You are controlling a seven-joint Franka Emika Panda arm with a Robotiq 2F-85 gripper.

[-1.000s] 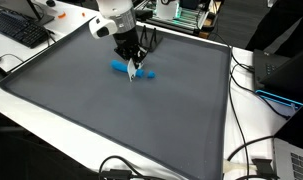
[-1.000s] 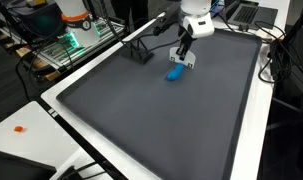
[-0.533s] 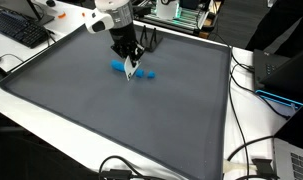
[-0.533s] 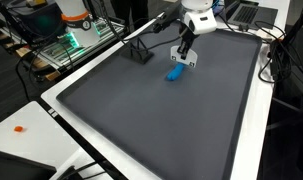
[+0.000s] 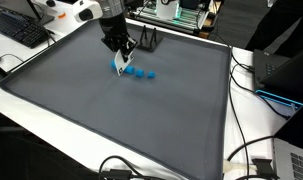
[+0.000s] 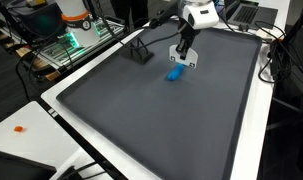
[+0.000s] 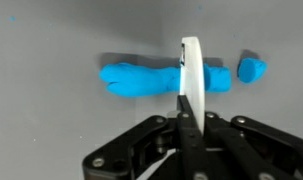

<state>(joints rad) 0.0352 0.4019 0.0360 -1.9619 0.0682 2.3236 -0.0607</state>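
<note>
Gripper [image 7: 187, 122] fingers are pressed together on a thin white blade [image 7: 191, 75], which in the wrist view stands on edge straight across the blue dough roll [image 7: 139, 80]; whether its edge touches the roll I cannot tell. The roll lies flat on the grey mat [image 5: 111, 120] that covers the counter [image 5: 246, 140], and a small blue lump [image 7: 252, 69] sits just off the roll's end, apart from it. In both exterior views the gripper [image 5: 119, 62] [image 6: 182, 55] hangs close above the roll [image 5: 141, 72] [image 6: 175, 72]
</note>
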